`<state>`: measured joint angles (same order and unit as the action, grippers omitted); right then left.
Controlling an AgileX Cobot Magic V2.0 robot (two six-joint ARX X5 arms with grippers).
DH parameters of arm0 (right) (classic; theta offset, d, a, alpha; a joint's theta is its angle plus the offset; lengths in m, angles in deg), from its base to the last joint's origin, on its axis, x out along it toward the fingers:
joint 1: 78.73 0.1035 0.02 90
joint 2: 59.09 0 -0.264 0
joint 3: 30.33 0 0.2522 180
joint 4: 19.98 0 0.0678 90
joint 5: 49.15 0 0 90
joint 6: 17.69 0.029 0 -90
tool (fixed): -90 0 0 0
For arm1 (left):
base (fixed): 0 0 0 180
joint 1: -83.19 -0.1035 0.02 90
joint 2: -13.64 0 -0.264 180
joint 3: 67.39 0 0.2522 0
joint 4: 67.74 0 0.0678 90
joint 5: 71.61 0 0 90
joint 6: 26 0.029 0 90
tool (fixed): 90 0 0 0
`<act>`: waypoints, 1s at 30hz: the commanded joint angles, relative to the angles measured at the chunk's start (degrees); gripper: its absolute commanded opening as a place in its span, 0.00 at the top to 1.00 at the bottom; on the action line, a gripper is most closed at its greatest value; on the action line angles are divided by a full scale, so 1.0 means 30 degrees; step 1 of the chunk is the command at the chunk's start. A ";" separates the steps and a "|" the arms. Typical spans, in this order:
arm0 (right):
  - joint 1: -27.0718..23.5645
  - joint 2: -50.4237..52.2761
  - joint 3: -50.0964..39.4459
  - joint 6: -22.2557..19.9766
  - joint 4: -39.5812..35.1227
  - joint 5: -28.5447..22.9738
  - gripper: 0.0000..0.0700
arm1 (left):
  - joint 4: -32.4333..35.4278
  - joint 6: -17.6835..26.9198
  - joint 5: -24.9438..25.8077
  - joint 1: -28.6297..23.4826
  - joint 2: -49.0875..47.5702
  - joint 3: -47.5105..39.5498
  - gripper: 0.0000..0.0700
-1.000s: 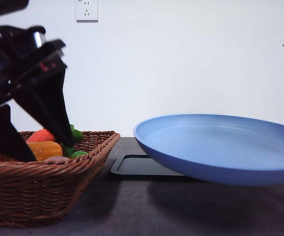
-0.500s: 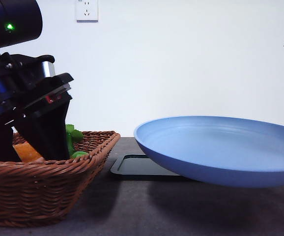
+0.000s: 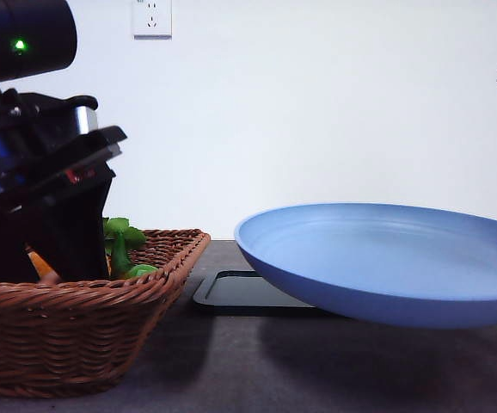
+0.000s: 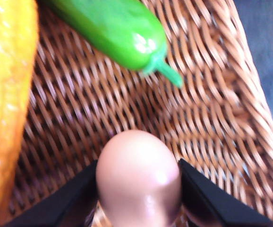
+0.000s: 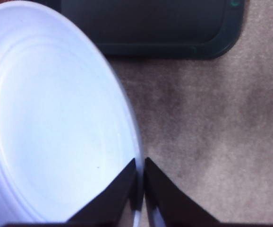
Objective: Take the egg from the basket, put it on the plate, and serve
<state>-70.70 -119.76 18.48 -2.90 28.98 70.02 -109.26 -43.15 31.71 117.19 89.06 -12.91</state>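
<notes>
A: Where is the egg (image 4: 139, 177)?
B: In the basket (image 3: 76, 331), down on the woven floor. In the left wrist view the left gripper (image 4: 139, 201) has its two black fingers (image 4: 68, 201) pressed against the egg's two sides, so they are closed on it.

A: What else is in the basket?
B: A green pepper (image 4: 113, 28) with a short stem lies beyond the egg, and a yellow-orange vegetable (image 4: 6, 104) runs along one side, apart from the egg. In the front view some green leaves (image 3: 119, 237) stick up above the braided rim, just beside the left arm (image 3: 38, 181), which reaches down into the basket and hides most of its contents.

A: And the basket itself?
B: It sits at the counter's (image 3: 334, 370) left edge, toward the front.

A: The plate (image 3: 386, 258)?
B: Light blue, tilted, held clear above the counter on the right side. The right gripper (image 5: 140, 189) has its fingers pinched shut on the rim, one finger on each face of it.

A: Anything under it?
B: A black tray (image 3: 244, 291) lies flat on the counter behind the plate, between the basket and the plate's lower edge.
</notes>
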 commanded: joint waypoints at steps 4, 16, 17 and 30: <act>0.0007 -0.0095 0.0175 -0.0161 -0.0138 0.0131 1.00 | -0.0829 0.0570 0.0722 0.0221 0.0256 0.2391 0.74; 0.0029 -0.0095 0.0175 -0.0080 0.0115 0.0620 1.00 | 0.5861 0.2153 0.3330 0.3980 0.0646 0.4100 0.74; 0.0029 -0.0095 0.0175 -0.0081 0.0163 0.0766 1.00 | 0.6182 0.2667 0.2990 0.4457 0.0840 0.4100 0.74; 0.0029 -0.0095 0.0175 -0.0234 0.1150 0.1319 1.00 | 0.6696 0.5707 -0.1593 0.7713 0.4237 0.4100 0.73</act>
<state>-70.70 -119.76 18.48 -2.92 32.75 73.41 -90.02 -27.18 27.26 139.55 100.97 -1.44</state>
